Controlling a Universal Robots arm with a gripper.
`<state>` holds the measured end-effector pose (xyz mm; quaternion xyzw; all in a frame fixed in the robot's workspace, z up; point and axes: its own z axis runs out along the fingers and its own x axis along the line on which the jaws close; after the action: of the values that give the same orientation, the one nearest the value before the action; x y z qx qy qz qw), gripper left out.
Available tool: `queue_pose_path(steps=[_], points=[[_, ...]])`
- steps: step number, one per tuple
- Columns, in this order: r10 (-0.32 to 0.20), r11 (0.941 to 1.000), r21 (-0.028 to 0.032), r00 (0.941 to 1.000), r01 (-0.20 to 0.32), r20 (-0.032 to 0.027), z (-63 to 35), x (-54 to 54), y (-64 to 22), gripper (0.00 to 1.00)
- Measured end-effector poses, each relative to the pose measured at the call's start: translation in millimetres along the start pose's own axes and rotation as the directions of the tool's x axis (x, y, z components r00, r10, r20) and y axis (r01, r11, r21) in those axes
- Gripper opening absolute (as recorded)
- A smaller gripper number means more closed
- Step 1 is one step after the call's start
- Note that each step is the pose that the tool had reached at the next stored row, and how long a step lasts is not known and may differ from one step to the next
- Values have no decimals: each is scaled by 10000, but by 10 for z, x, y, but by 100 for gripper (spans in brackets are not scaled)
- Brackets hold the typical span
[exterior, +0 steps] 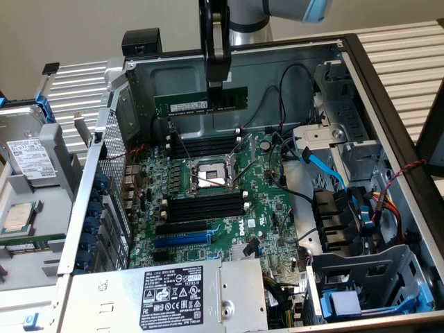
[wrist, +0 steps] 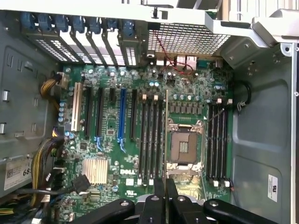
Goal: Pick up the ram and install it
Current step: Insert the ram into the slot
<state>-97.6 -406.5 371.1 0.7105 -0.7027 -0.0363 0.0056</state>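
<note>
The ram (exterior: 182, 105), a green stick with a white label, hangs level in the air inside the open computer case, in front of the far wall. My gripper (exterior: 216, 89) is shut on its upper edge from above. Below it lie the far black memory slots (exterior: 205, 147), then the CPU socket (exterior: 211, 173) and the near memory slots (exterior: 205, 205). In the wrist view the ram (wrist: 167, 135) appears edge-on as a thin line running out from my gripper (wrist: 166, 187), over the board between the memory slots (wrist: 152, 140) and the CPU socket (wrist: 183, 147).
A blue expansion slot (exterior: 182, 239) lies near the power supply (exterior: 187, 298). Cables and a blue SATA lead (exterior: 326, 166) crowd the drive cage on the exterior view's right. A loose processor (exterior: 17, 216) rests outside the case on the left.
</note>
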Motion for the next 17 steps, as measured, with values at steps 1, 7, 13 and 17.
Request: queue_pose_path(steps=[1, 7, 13, 17], points=[[2, 10000, -1, 10000, -2, -8, 17, 1, 8, 13], [16, 10000, 82, 10000, -16, -31, 102, 4, 33, 13], [50, 9999, 133, 10000, -49, -44, 201, 9, 35, 13], [81, 9999, 144, 10000, -80, -45, 274, 12, 39, 13]])
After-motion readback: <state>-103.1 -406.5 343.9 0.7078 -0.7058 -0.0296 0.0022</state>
